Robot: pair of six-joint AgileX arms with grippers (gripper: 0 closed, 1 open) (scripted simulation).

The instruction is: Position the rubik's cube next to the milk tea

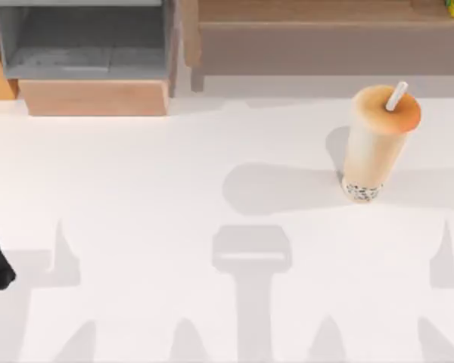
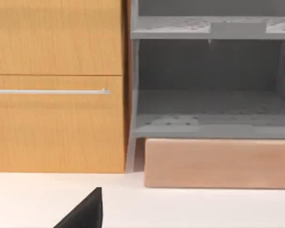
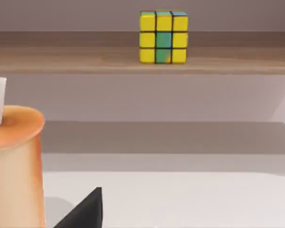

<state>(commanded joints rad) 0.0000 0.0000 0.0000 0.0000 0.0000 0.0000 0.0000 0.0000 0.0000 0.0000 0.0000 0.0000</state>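
Rubik's cube point(image 3: 163, 37): rigid, light, smooth-faced, on the shelf point(image 3: 85, 59) behind and above the milk tea point(image 1: 378, 144); grip two opposite flat faces squarely; end effector openings: cannot tell.

Rubik's cube point(image 3: 163, 37) yellow squares with green centre column on dark edges, milk tea point(image 1: 376, 144) light orange-beige with orange lid, white straw point(image 1: 396, 96), dark pearls at base, white table point(image 1: 136, 189), grey open cabinet point(image 2: 211, 85), orange-brown wooden drawer front point(image 2: 57, 85), brown shelf point(image 3: 85, 59)
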